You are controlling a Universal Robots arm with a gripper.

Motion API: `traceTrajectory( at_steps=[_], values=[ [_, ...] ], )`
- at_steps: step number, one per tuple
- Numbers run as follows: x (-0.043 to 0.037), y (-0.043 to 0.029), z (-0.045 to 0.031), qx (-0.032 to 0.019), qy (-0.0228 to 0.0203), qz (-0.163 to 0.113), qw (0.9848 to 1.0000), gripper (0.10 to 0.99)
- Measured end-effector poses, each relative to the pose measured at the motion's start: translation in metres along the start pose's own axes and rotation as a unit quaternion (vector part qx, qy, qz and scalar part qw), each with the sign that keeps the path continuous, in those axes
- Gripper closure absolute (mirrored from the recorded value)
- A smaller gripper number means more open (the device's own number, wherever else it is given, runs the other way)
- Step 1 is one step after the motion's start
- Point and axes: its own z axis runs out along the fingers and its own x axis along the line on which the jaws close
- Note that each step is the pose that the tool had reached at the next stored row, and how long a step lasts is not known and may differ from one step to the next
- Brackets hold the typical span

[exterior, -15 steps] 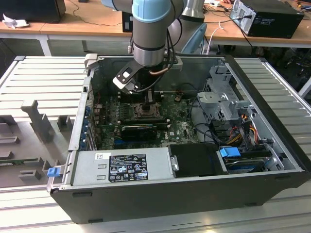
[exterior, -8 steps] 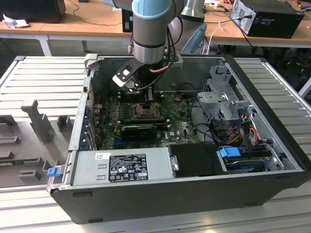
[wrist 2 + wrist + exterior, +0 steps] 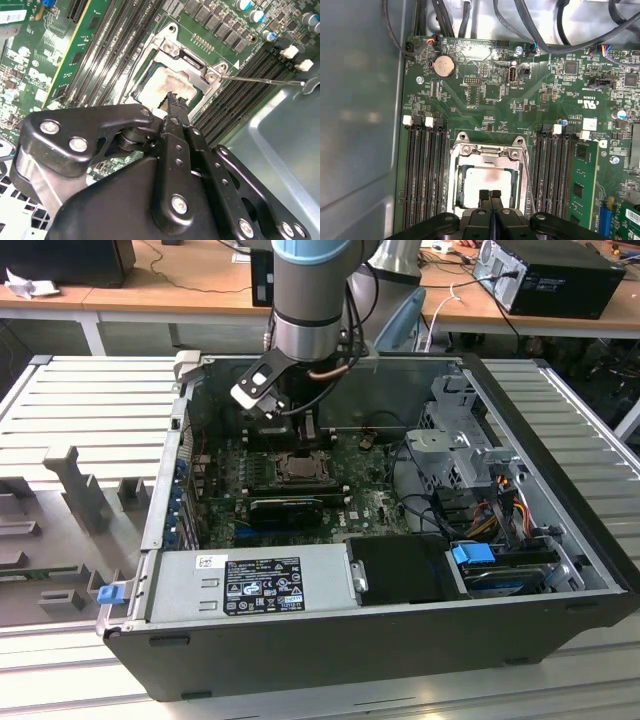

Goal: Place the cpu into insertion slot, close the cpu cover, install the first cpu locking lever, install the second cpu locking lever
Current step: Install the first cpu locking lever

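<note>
The chip (image 3: pixel 487 181) sits in its socket (image 3: pixel 462 186) with the cover (image 3: pixel 490 150) seemingly folded down over it, the hand (image 3: pixel 490 196), fingertips pressed together on nothing, hovers at the cover's edge, and a thin locking lever (image 3: pixel 260 79) looks not yet latched.

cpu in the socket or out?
In. The cpu lies flat, its pale top showing through the window of the cpu cover, in both wrist views.

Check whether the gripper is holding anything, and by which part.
Nothing is held. The gripper is shut and empty, its tips by one edge of the chip lying in its socket.
</note>
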Motion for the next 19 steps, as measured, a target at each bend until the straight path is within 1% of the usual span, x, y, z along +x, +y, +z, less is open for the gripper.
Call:
traceTrajectory(
  at_steps=[3,4,8,9,10,12,14,16,19],
  values=[
    [0.0002,0.0,-0.0053,0.0,-0.0001,0.0,1.0,0.98],
    [0.0003,0.0001,-0.0091,0.0,-0.0002,0.0,1.0,0.98],
    [0.001,0.0004,-0.0329,0.0,-0.0008,0.0,1.0,0.98],
    [0.0011,0.0004,-0.0355,0.0001,-0.0009,0.0,1.0,0.98],
    [0.0011,0.0004,-0.0369,0.0,-0.0011,0.0,1.0,0.98],
    [0.0012,0.0004,-0.0373,0.0,-0.0012,-0.002,1.0,0.98],
    [0.0012,0.0003,-0.0374,0.0004,-0.0011,-0.012,0.9999,0.98],
    [0.0012,0.0003,-0.0375,0.001,-0.0014,-0.03,0.9996,0.98],
    [0.0012,0.0002,-0.0371,0.0012,-0.0014,-0.036,0.9993,0.98]
  ],
)
